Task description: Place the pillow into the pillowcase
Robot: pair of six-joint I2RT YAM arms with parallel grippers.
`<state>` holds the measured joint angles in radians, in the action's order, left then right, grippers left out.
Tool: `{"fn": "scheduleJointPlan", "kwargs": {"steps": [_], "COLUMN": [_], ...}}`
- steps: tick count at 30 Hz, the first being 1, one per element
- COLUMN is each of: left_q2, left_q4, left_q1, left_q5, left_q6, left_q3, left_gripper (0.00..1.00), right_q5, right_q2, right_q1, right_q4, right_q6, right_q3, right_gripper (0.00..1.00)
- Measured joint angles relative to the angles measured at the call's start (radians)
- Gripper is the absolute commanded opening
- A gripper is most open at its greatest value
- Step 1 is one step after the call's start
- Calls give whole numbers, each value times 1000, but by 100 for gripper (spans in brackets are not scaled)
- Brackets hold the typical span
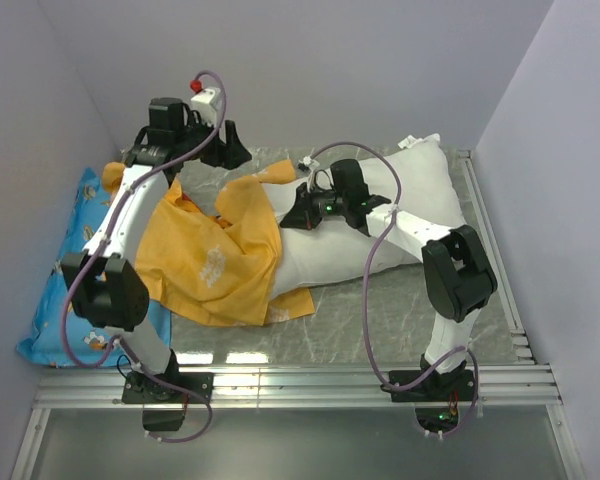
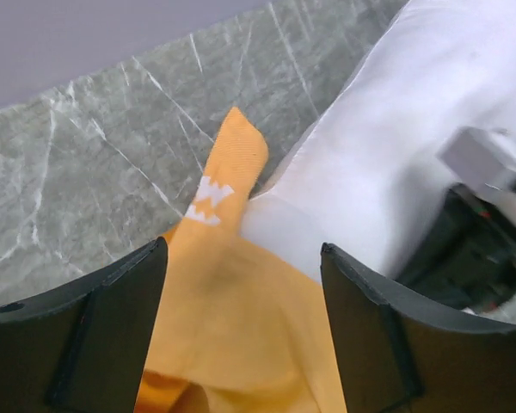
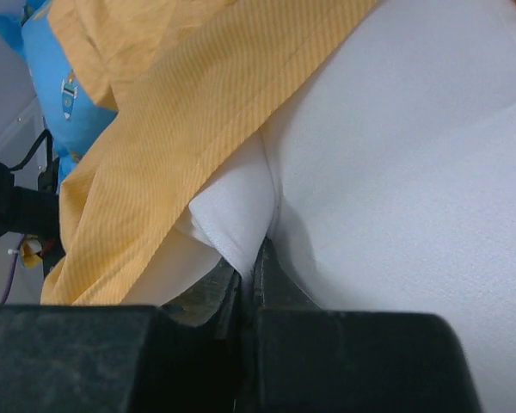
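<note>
The white pillow [image 1: 410, 190] lies slanted across the marble tabletop, its left end under the orange pillowcase [image 1: 215, 255]. My right gripper [image 1: 298, 215] is at the pillow's left end, shut on a pinch of white pillow fabric [image 3: 241, 215] just by the pillowcase hem [image 3: 181, 112]. In the right wrist view the gripper [image 3: 258, 258] has both jaws pressed together on that fold. My left gripper [image 1: 235, 150] hovers at the back, over a corner of the pillowcase [image 2: 232, 327]. Its fingers [image 2: 242, 249] stand wide open, the orange cloth lying loose below them, the pillow [image 2: 396, 172] beside it.
A blue cartoon-print pillow [image 1: 65, 260] lies along the left wall, partly under the pillowcase and the left arm. White walls close in the back and sides. A metal rail [image 1: 300, 385] runs along the near edge of the table.
</note>
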<state>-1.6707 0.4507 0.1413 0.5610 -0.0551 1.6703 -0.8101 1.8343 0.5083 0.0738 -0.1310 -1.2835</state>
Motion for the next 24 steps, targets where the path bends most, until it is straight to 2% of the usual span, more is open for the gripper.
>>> {"fn": "scheduleJointPlan", "kwargs": {"steps": [3, 6, 13, 16, 19, 22, 23, 24], "left_q2": [-104, -179, -252, -282, -313, -359, -379, -396], "left_q4": [8, 32, 39, 12, -32, -59, -66, -73], "left_q1": [9, 19, 33, 35, 39, 45, 49, 54], "left_q5": [-7, -11, 9, 47, 87, 124, 135, 148], "left_q6": [11, 14, -5, -39, -87, -135, -151, -164], "left_q3": [40, 13, -26, -11, -10, 9, 23, 34], "left_gripper": [83, 84, 75, 62, 45, 7, 0, 0], "right_q5": [-7, -13, -24, -29, -36, -48, -49, -50], "right_q2": [-7, -11, -20, -28, -38, -45, -46, -46], "right_q1": [4, 5, 18, 28, 40, 51, 54, 56], "right_q4": [10, 11, 1, -16, -35, -58, -63, -68], "right_q6": [19, 40, 109, 154, 200, 243, 257, 271], "right_q3": [14, 16, 30, 35, 41, 46, 46, 45], "right_gripper": [0, 0, 0, 0, 0, 0, 0, 0]}}
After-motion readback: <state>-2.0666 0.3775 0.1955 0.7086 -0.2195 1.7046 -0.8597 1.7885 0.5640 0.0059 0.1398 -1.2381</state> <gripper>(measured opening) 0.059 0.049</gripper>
